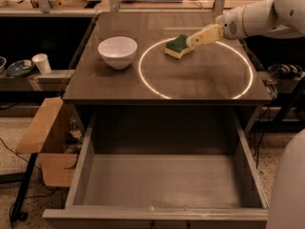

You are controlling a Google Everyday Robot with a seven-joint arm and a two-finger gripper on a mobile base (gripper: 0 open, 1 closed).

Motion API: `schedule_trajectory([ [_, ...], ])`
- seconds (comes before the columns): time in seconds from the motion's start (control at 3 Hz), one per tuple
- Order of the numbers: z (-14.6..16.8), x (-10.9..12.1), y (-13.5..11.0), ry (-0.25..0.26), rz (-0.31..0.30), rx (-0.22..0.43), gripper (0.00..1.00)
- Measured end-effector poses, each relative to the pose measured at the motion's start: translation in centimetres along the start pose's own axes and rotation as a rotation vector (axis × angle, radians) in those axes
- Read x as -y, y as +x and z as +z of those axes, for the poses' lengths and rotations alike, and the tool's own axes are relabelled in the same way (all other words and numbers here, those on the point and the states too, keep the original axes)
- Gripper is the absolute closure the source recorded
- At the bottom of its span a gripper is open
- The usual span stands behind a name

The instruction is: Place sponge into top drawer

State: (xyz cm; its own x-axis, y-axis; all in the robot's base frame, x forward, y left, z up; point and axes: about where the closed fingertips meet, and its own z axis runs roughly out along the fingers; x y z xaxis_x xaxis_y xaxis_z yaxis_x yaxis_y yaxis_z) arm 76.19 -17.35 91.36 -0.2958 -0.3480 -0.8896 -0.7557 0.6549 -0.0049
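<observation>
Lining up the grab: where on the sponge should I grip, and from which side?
Grip the sponge across its yellow foam sides, just under the green top. It lies flat on the table, green face up, so the sides look open. Coming from the side away from the bowl seems best. The gripper now sits at that edge.

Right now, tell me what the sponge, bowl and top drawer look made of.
Sponge: yellow foam, matte, dark green scrub top. Bowl: white, glossy, likely ceramic or plastic. Top drawer: grey, flat, dull sheen, probably metal. Gripper at the sponge's right edge.
</observation>
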Motion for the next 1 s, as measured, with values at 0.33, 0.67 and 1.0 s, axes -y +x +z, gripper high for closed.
schedule_trajectory([
  [0.33, 0.5, 0.3, 0.2, -0.001, 0.002, -0.008, 0.0],
  [0.67, 1.6, 0.3, 1.2, -0.018, 0.023, -0.011, 0.0],
  [1.0, 3.7, -0.4, 3.6, -0.063, 0.084, -0.023, 0.0],
])
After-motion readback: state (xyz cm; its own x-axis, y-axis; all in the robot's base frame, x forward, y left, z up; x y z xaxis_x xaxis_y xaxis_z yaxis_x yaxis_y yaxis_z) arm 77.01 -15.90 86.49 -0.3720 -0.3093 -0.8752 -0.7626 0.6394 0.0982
